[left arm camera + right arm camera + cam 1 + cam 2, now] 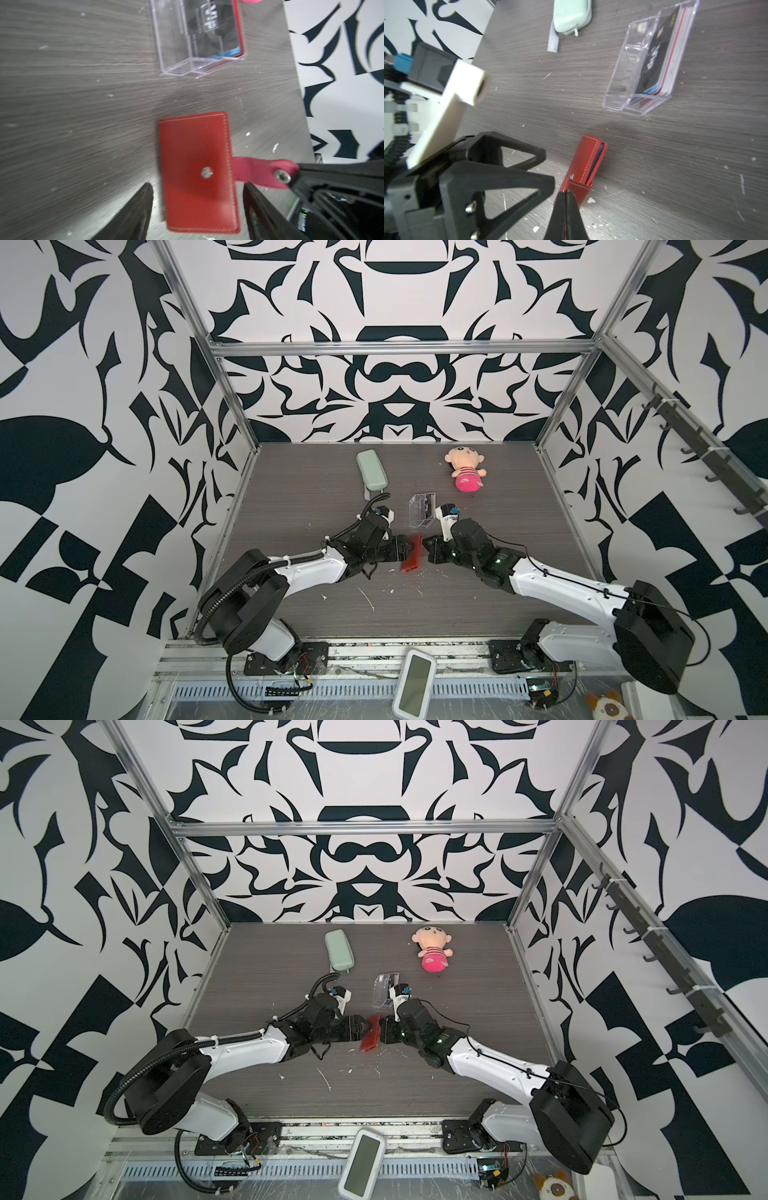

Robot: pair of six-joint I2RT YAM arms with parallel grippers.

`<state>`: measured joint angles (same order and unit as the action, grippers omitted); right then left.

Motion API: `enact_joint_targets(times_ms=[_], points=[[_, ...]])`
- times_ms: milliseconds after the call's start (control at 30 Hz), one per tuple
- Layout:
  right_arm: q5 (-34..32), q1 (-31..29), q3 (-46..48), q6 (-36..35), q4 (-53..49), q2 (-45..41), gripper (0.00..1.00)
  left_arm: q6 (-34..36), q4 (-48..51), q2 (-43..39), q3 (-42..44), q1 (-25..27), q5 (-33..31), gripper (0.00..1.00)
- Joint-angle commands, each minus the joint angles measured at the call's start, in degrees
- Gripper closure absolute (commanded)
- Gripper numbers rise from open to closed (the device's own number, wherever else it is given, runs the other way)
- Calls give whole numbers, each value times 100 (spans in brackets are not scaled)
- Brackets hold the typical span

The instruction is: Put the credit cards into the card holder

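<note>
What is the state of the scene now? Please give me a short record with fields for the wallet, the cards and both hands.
card holder: red, held up off the table, snap tab undone
credit cards: upright in the clear box
left hand: open, one finger on each side of the card holder
right hand: shut on the snap tab
other things: pale green case, plush doll

walls (pixel 395 302): black-and-white pattern | tabletop (pixel 291 497): dark wood-grain — white flecks | frame (pixel 399 349): aluminium
</note>
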<state>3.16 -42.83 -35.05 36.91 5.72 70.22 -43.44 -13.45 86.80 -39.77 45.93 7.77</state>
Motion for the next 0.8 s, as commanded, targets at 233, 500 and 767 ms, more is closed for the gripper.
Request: enact_joint_targets(times_ms=[233, 500, 767], points=[[141, 11, -308, -17, 320, 39, 100, -81, -293, 220, 76, 21, 136, 27], [-25, 8, -310, -43, 195, 100, 100, -62, 95, 88, 108, 21, -316, 35], [-147, 10, -358, -106, 53, 115, 100, 20, 742, 110, 20, 19, -818, 44]])
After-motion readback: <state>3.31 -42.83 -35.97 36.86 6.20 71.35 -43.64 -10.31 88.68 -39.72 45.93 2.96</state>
